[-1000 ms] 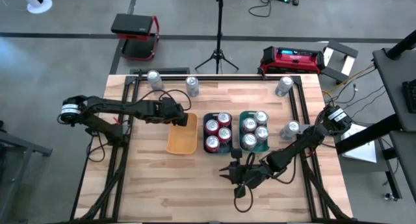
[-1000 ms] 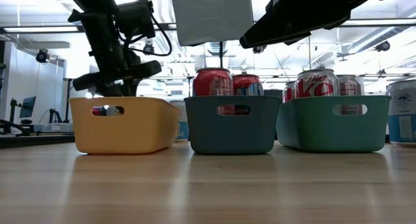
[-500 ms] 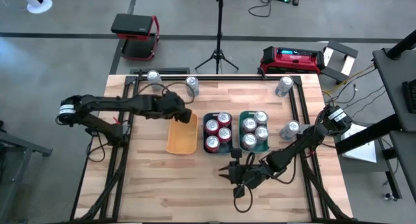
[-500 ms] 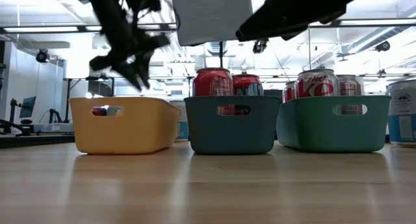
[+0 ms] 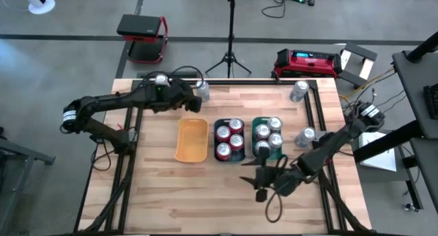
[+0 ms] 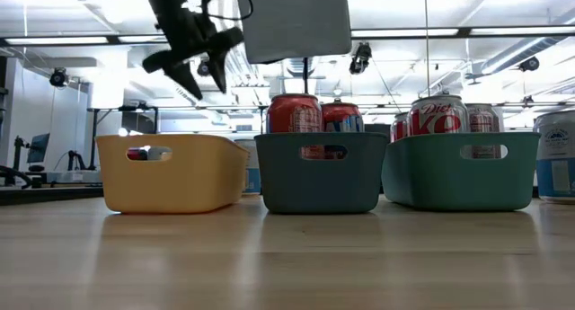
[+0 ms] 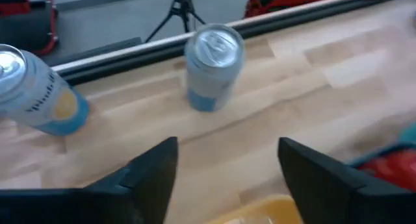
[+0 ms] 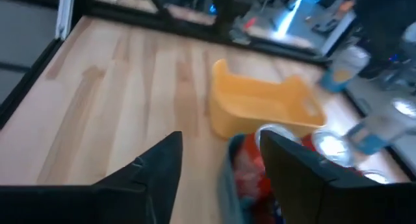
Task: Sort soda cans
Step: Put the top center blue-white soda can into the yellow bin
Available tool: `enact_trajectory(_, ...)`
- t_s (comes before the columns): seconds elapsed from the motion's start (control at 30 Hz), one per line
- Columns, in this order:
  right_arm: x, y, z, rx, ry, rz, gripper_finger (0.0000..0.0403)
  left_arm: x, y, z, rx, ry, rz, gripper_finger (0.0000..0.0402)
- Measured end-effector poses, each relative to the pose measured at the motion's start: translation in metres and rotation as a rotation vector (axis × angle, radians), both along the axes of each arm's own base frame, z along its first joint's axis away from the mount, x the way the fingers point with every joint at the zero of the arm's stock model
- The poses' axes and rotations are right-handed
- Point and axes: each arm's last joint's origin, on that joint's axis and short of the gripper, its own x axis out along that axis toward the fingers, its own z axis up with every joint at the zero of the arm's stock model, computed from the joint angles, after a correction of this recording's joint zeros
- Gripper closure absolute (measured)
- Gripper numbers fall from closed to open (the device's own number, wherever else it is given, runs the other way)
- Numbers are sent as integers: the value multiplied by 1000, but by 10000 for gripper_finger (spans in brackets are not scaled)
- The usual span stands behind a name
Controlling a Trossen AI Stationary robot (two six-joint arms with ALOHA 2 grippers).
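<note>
Several soda cans are sorted: red ones [image 5: 229,137] stand in the dark blue tray [image 5: 230,156], silver ones [image 5: 268,137] in the green tray [image 5: 278,155]. The yellow tray [image 5: 191,140] looks empty. Loose light-blue cans stand upright near the far edge [image 5: 202,91] [image 5: 161,79] [image 5: 299,91] and at the right [image 5: 306,136]. My left gripper [image 5: 190,102] [image 7: 227,146] hovers open just short of one far can [image 7: 213,67], above table level [image 6: 193,63]. My right gripper [image 5: 259,183] [image 8: 221,143] hangs open near the trays' near side, facing them.
A black metal frame [image 5: 311,102] runs along the far and side edges of the wooden table. Bare wood lies in front of the trays [image 5: 191,195] and left of the yellow tray. A tripod and cases stand on the floor beyond the far edge.
My left gripper has risen from over the yellow tray and gone toward the far edge, up to the loose can there, staying open. My right gripper has shifted toward the table's right edge and lifted, its arm leaving the low view.
</note>
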Motion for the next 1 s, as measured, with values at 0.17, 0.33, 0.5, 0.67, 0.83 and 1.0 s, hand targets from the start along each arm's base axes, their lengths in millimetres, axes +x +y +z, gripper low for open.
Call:
enact_trajectory(0.17, -13, -6, 13, 3, -48, -19, 170, 7, 23, -15, 39, 24, -13, 86)
enact_trajectory(0.33, -19, -12, 16, 22, -75, -65, 144, 19, 48, -30, 11, 36, -48, 69)
enact_trajectory(0.5, -17, -18, 15, -21, -112, -183, 120, 30, 79, -50, -1, 125, -75, 68)
enact_trajectory(0.67, -4, -38, 15, -42, -133, -297, 91, 46, 90, -59, -6, 193, -175, 68)
enact_trajectory(0.83, 13, -74, 23, -11, -146, -392, 57, 58, 90, -59, 13, 225, -240, 68)
enact_trajectory(1.0, 26, -98, 23, 29, -102, -342, 40, 53, 89, -77, 17, 248, -212, 68)
